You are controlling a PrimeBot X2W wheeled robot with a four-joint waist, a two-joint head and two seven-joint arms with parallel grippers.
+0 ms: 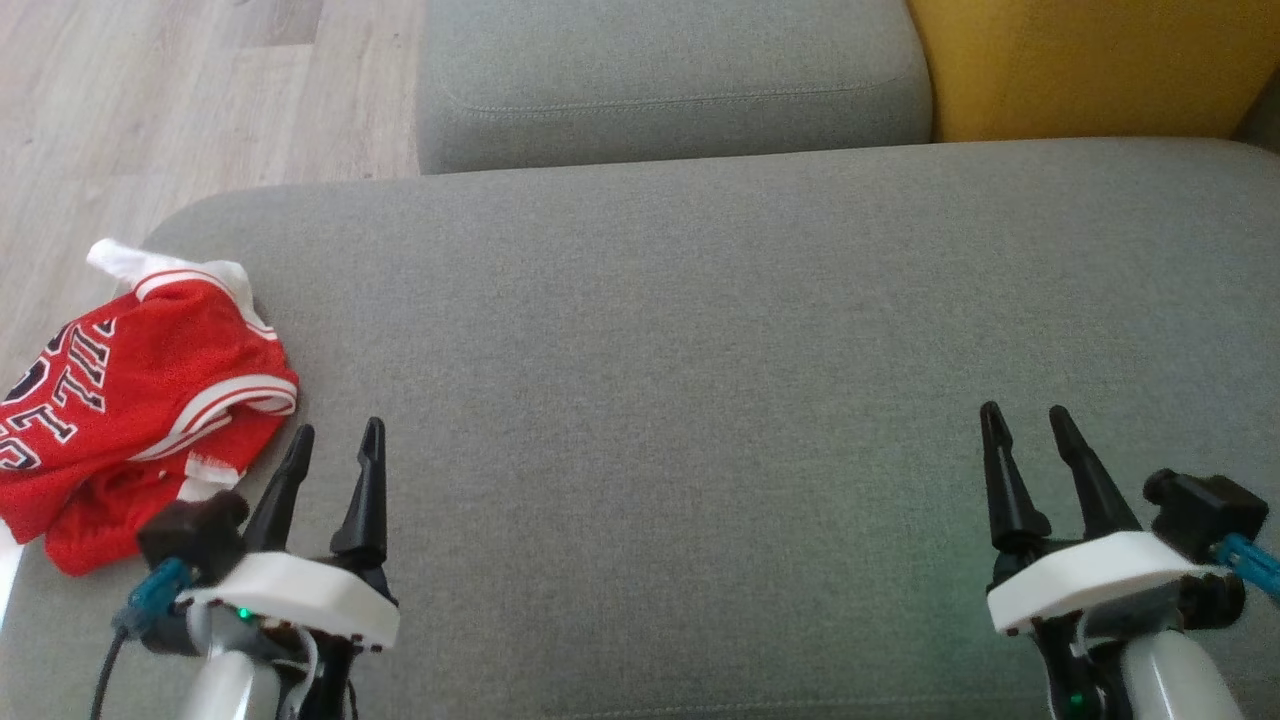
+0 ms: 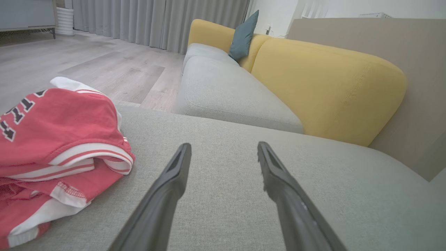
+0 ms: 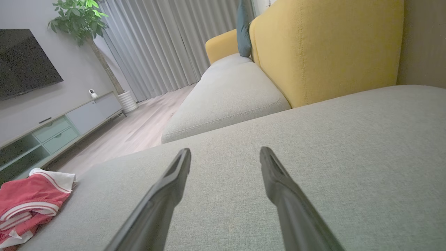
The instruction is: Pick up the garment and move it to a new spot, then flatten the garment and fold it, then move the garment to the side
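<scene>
The grey sofa seat (image 1: 700,330) is carrying the red garment (image 1: 130,390), which is lying crumpled at the near-left edge. It is not yet picked up, so moving, flattening, folding and setting aside are all judged outstanding. The left end effector (image 1: 338,427) is hovering just right of it, fingers parted and empty. The right end effector (image 1: 1024,410) is hanging well apart at the near right, likewise parted and empty.

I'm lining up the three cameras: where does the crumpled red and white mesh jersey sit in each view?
Head view: the crumpled red and white mesh jersey lies at the left edge, on the grey cushion, just left of the left gripper.
Left wrist view: jersey at lower left.
Right wrist view: jersey at bottom left corner.
Shared landmark: the yellow sofa backrest.
</scene>
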